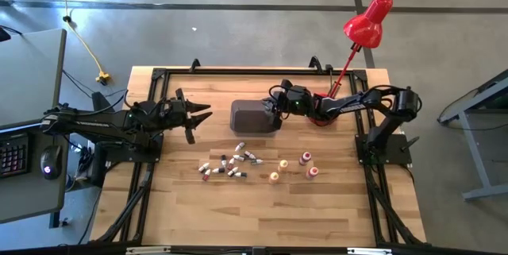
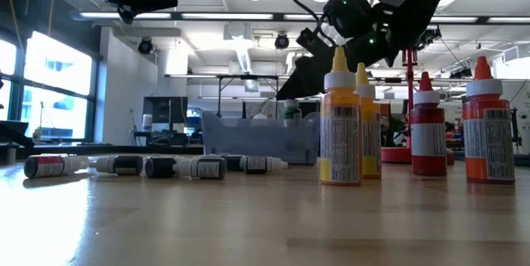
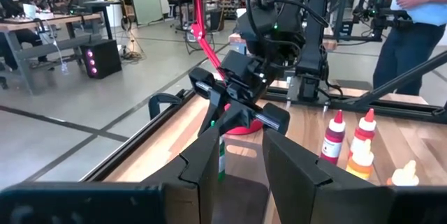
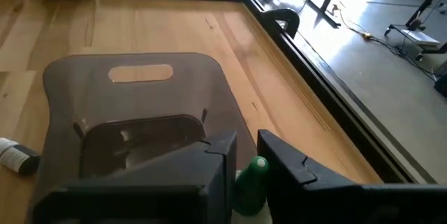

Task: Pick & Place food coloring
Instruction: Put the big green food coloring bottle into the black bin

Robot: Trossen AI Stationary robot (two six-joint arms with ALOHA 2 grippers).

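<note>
Held bottle: green-capped bottle (image 4: 253,182) sat between the right gripper's fingers, directly above the dark grey bin (image 4: 140,112); also visible in the left wrist view as a green strip (image 3: 221,158) between those fingers.
Right gripper (image 1: 277,106): fingers closed onto the green-capped bottle, hanging over the right end of the bin, toward the far edge of the table (image 1: 333,215).
Bin: lay mid-table, nearer the far edge; contents under the gripper could not be made out.
Slim vials (image 1: 230,164): a loose scatter lying on their sides near the table centre, just on the near side of the bin; dark-capped ones seen in a row in the low view (image 2: 157,166).
Stubby bottles: stood upright right of the vials, two yellow (image 2: 340,121) and two red/orange (image 2: 485,125), close together but apart from the bin.
Left gripper (image 1: 198,117): fingers spread apart, holding nothing, poised left of the bin above the table.
Red lamp (image 1: 367,20): at the far right corner, behind the right arm.
Background: a person (image 3: 419,21) stood beyond the table.
</note>
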